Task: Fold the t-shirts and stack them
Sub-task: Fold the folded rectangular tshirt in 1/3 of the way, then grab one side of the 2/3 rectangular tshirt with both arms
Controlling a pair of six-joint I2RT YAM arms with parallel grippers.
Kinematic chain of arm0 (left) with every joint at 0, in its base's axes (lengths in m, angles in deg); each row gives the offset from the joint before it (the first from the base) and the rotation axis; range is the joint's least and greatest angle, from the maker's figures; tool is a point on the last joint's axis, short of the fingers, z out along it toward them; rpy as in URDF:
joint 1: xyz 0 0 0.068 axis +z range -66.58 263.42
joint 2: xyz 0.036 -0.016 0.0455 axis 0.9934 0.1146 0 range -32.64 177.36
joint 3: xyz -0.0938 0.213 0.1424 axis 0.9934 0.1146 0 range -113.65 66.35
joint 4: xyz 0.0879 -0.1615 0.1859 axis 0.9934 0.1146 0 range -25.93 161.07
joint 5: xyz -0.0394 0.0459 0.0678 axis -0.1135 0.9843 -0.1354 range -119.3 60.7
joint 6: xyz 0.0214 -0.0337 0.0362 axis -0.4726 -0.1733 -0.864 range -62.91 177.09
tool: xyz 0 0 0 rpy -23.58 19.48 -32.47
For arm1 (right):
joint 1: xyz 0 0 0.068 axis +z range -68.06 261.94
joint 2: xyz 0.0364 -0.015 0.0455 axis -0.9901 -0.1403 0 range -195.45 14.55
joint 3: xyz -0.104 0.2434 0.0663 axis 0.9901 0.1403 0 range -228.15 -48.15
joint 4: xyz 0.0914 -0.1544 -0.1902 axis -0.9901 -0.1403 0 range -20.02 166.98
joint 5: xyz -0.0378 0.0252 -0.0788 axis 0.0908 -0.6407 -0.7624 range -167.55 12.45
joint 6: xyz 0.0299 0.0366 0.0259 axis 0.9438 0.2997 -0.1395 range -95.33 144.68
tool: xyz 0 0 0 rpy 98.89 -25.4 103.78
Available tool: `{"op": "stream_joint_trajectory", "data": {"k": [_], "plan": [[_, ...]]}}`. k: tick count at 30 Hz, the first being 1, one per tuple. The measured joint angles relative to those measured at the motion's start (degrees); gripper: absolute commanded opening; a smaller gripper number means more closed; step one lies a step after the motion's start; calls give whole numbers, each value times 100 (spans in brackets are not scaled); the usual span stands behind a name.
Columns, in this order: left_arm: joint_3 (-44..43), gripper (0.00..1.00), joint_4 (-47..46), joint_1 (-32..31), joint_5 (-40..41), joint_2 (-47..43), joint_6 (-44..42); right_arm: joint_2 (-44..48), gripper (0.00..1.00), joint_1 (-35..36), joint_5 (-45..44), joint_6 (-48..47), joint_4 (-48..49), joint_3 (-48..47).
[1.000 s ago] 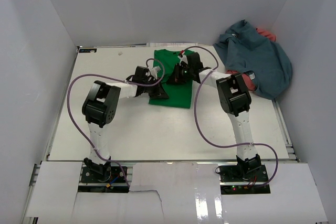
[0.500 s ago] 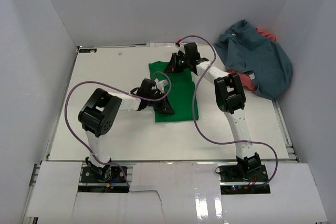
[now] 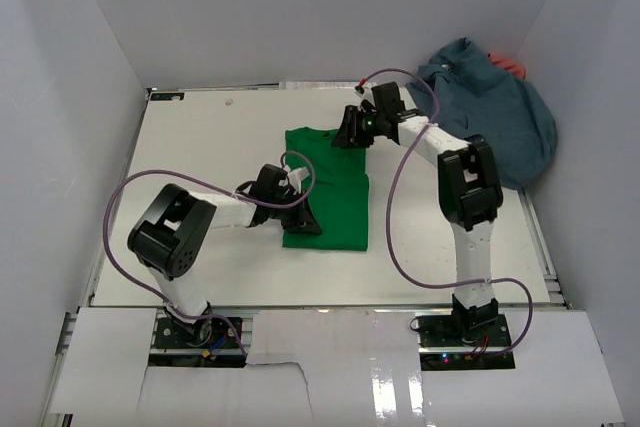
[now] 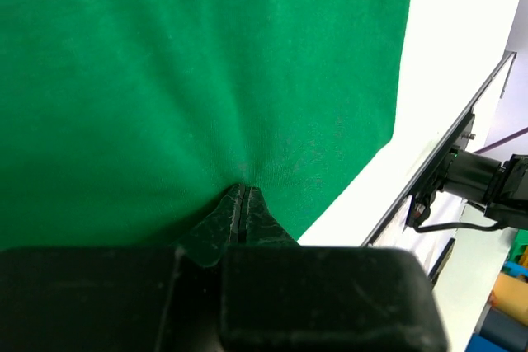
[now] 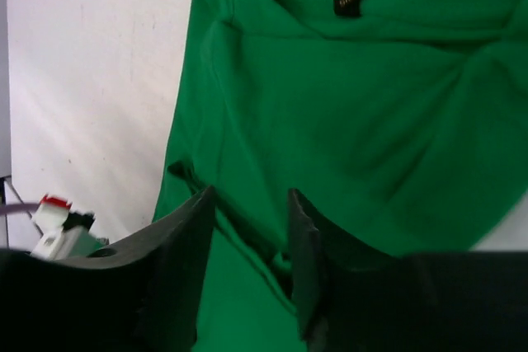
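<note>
The green t-shirt (image 3: 335, 182) lies folded in the middle of the table, filling the left wrist view (image 4: 206, 63) and the right wrist view (image 5: 355, 105). My left gripper (image 3: 303, 219) (image 4: 242, 191) is shut on its near left edge, where the cloth puckers at the fingertips. My right gripper (image 3: 352, 133) (image 5: 252, 204) hovers open over the shirt's far edge, with a loose fold lying between the jaws. The slate blue-grey t-shirt (image 3: 490, 112) sits crumpled at the back right. A bit of the coral red t-shirt (image 3: 512, 67) peeks out behind it.
White walls enclose the table (image 3: 200, 147) on three sides. Purple cables (image 3: 395, 247) loop over the table from both arms. A metal rail (image 4: 450, 150) runs along the table's edge in the left wrist view.
My right gripper has opened, let go of the green shirt's far edge and moved back and right. My left gripper has pulled its edge toward the near side, stretching the shirt flatter.
</note>
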Motion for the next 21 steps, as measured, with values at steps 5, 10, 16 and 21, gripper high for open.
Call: {"op": "stream_joint_trajectory", "data": {"k": [5,10,16,21], "plan": [[374,0,48,-50,109,-382,168,1729,79,-39,-258,-208,-271,1554],[693,0,144,-190,251,-728,378,3134,85,-37,-415,-367,-557,2439],[970,0,149,-411,420,-1001,754,3904,86,-37,-315,-275,-693,4094],[1102,0,76,-686,678,-1147,1128,4129,86,24,-269,-96,-973,5442]]}}
